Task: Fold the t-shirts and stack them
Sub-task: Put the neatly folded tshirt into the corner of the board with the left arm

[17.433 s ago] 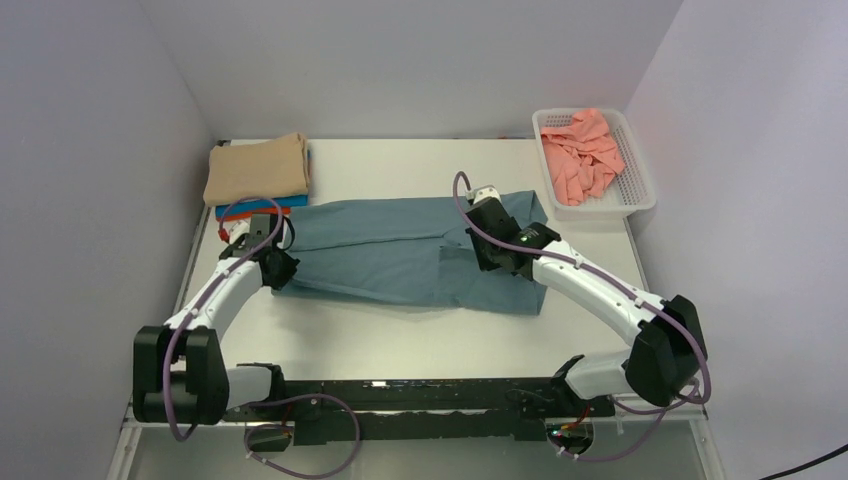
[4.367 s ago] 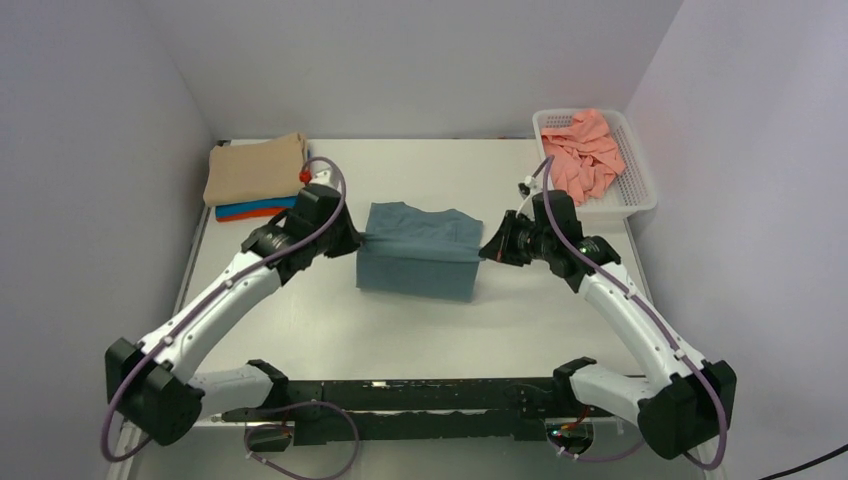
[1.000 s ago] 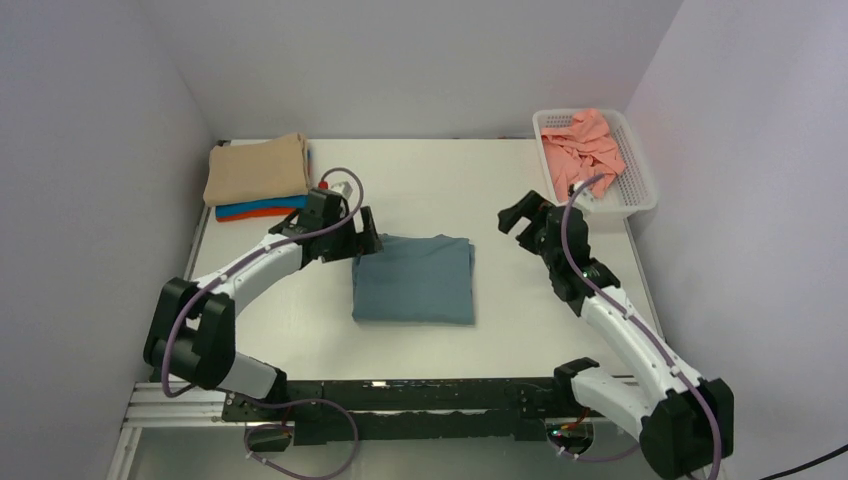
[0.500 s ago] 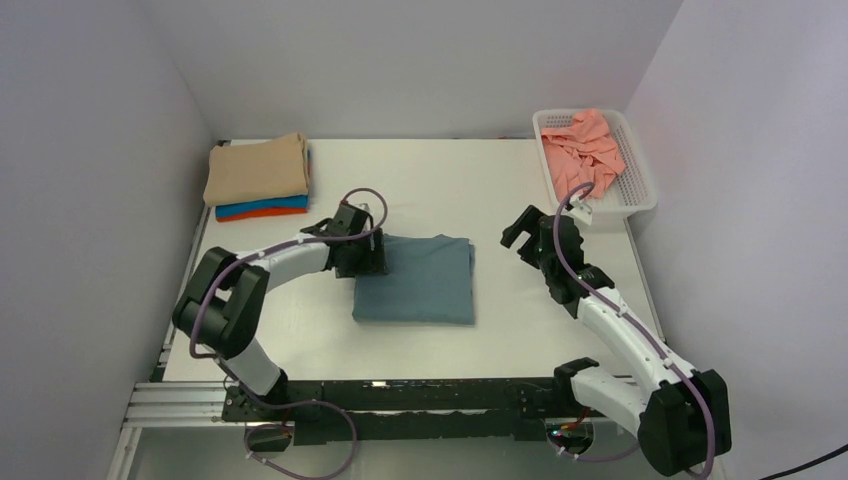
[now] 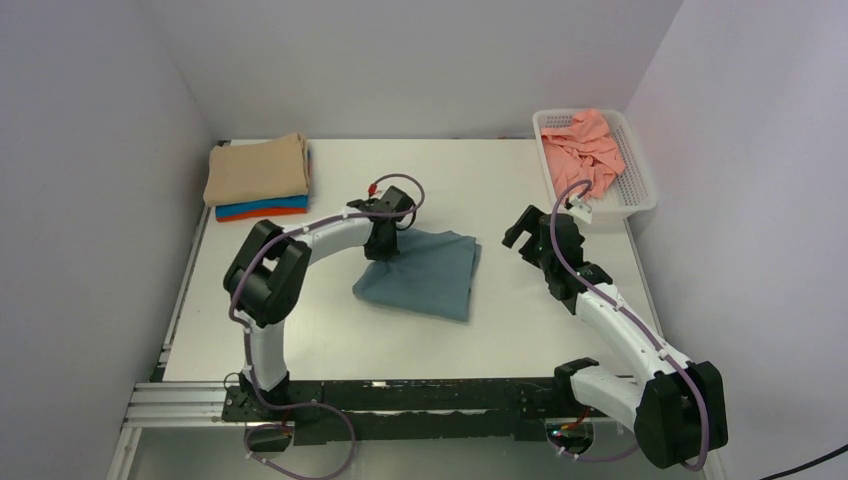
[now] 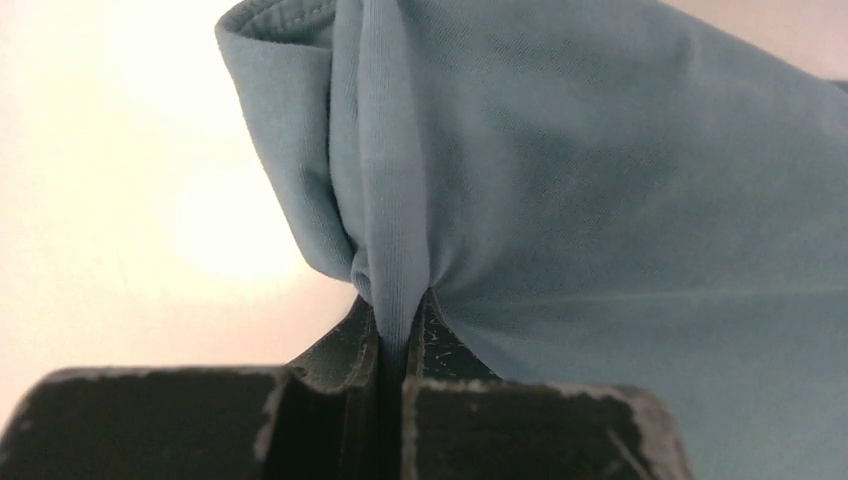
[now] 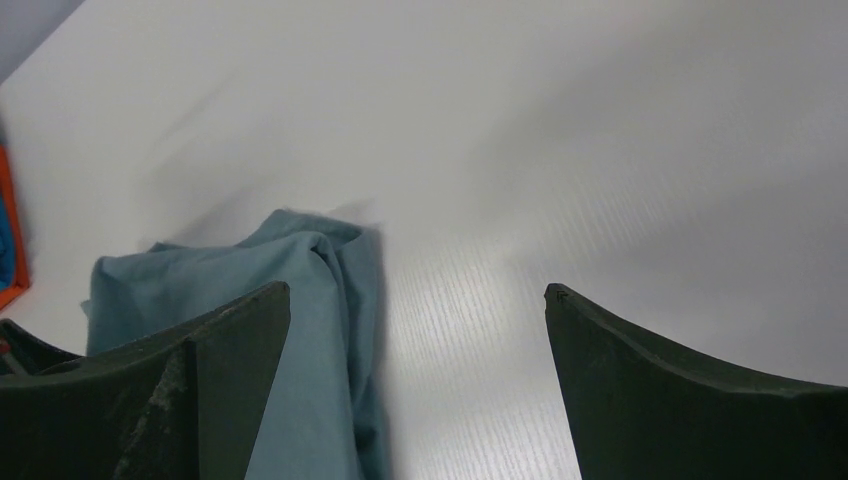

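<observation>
A folded teal-grey t-shirt (image 5: 432,278) lies mid-table, skewed, with its far-left corner raised. My left gripper (image 5: 386,246) is shut on that corner; in the left wrist view a bunched fold of the teal cloth (image 6: 600,200) is pinched between the closed jaws of the left gripper (image 6: 396,322). My right gripper (image 5: 521,231) hovers open, just right of the t-shirt and clear of it. The right wrist view has the right gripper (image 7: 417,290) wide apart over bare table, with the t-shirt's edge (image 7: 320,300) by its left finger.
Folded t-shirts are stacked at the back left: tan (image 5: 257,170) on top, blue and orange (image 5: 262,208) beneath. A white perforated basket (image 5: 640,196) at the back right holds a crumpled salmon pink t-shirt (image 5: 580,150). Walls close in on three sides.
My left gripper slid right onto the teal t-shirt's left edge and closed on it, pulling that corner up and skewing the shirt. The right arm moved a short way and opened.
</observation>
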